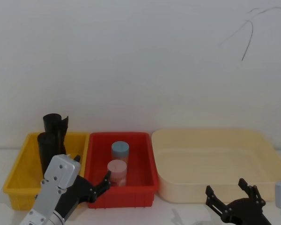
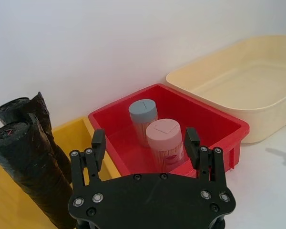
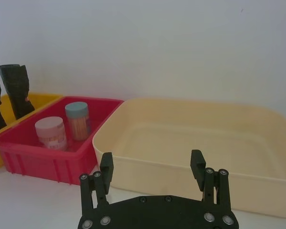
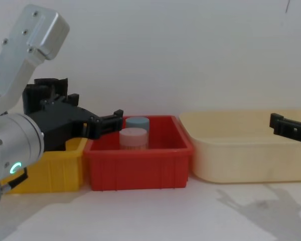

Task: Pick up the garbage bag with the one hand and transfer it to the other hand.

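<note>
Looking at the head view, the garbage bag [image 1: 46, 152] stands upright in the yellow bin [image 1: 18, 174] at the left of the frame. A second black roll [image 1: 55, 123] with a ragged, flared top is just behind it.

The left gripper [image 1: 91, 177] sits at lower left, near the front edge where the yellow bin meets the red bin [image 1: 131, 198]. Its fingers are spread wide and hold nothing. In the left wrist view the bag is at lower left, off to the side of the fingers [image 2: 97, 143] and not touched by them. The arm's green ring light [image 4: 15, 167] glows at lower left of the chest view.

Two jars stand in the red bin: a blue-lidded jar [image 1: 120, 151] toward the back and a pink-lidded jar [image 1: 116, 171] right in front of it.

The right gripper [image 1: 227, 190] hangs at lower right, in front of the cream tray [image 1: 201, 164] — fingers apart too, empty. Everything rests on a white table [image 1: 164, 215].
</note>
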